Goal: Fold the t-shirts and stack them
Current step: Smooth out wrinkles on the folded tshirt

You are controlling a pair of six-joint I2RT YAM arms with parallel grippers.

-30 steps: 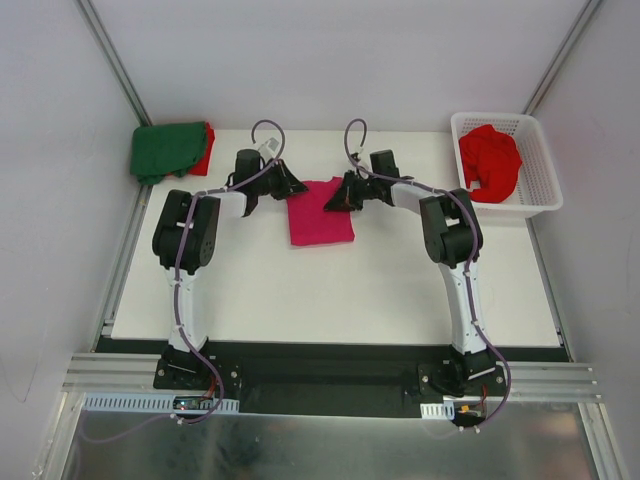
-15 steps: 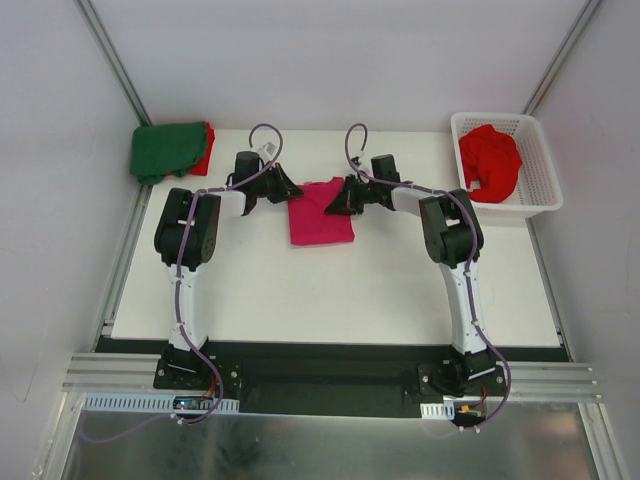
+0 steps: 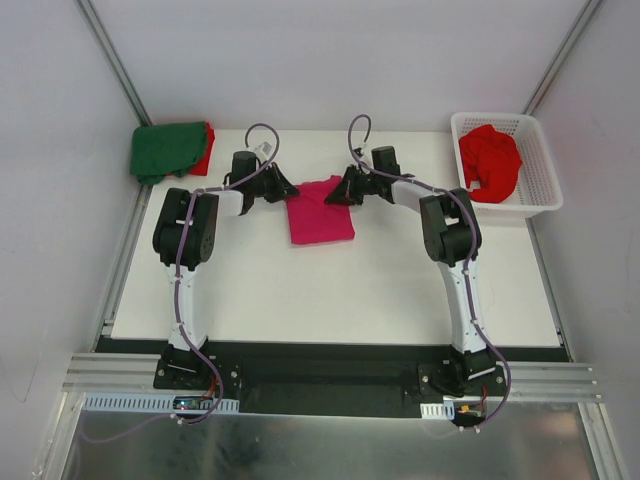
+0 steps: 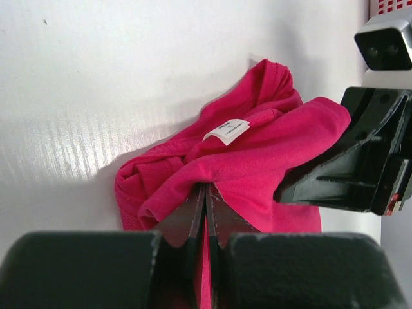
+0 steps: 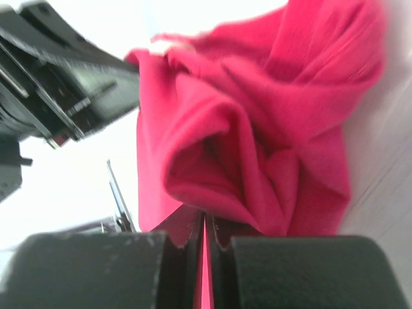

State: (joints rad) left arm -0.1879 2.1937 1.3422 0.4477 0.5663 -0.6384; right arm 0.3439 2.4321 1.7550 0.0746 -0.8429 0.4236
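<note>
The left hand (image 3: 284, 188) and the right hand (image 3: 336, 192) each pinch a far corner of the pink shirt (image 3: 320, 218), mid-fold; next, I think, both must carry that edge over evenly.

Table (image 3: 360, 290): magenta t-shirt (image 3: 320, 218), green-red shirt pile (image 3: 168, 150), basket (image 3: 541, 180).

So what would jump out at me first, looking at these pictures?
Probably the bright pink t-shirt mid-table, pinched at its far edge by the left hand and right hand, both shut on it. Then a red t-shirt heaped in the white basket at far right, and a green t-shirt folded at the far left corner.
</note>
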